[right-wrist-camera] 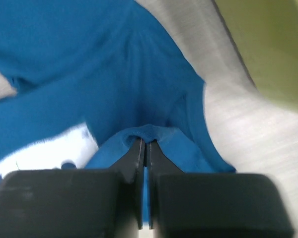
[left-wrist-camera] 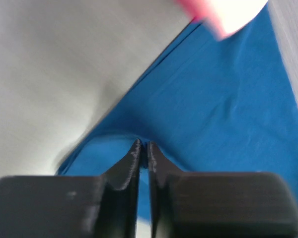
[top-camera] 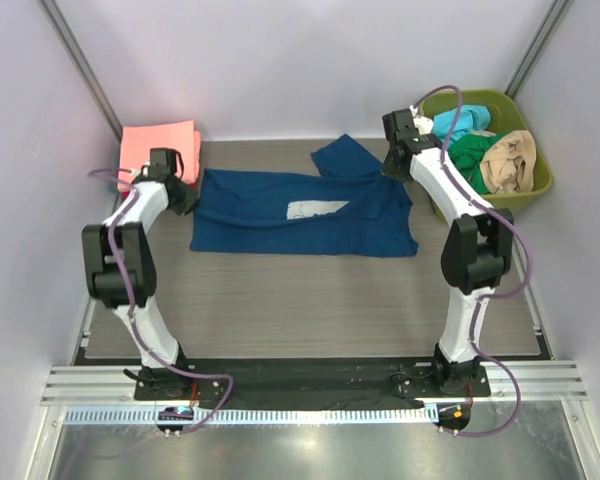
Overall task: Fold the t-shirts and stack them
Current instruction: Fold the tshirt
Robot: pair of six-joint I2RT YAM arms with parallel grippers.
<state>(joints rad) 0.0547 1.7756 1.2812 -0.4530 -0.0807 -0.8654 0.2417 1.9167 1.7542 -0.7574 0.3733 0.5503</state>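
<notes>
Navy t-shirt (top-camera: 300, 215), print upward, lies spread at table centre. Left gripper (left-wrist-camera: 143, 147) is clamped on its 9 o'clock edge, right gripper (right-wrist-camera: 145, 144) on its 3 o'clock edge. Folded salmon-pink t-shirt (top-camera: 160, 148) rests at 10 o'clock; green bin (top-camera: 543, 165) of tees at 2 o'clock.

The wood-grain table (top-camera: 310, 300) is being covered across its far half by the navy blue t-shirt (top-camera: 270, 225), spread flat with a white print (top-camera: 315, 210) facing up. A folded salmon-pink t-shirt (top-camera: 155, 145) rests at the far left corner and a green bin (top-camera: 485, 97) at the far right.
</notes>
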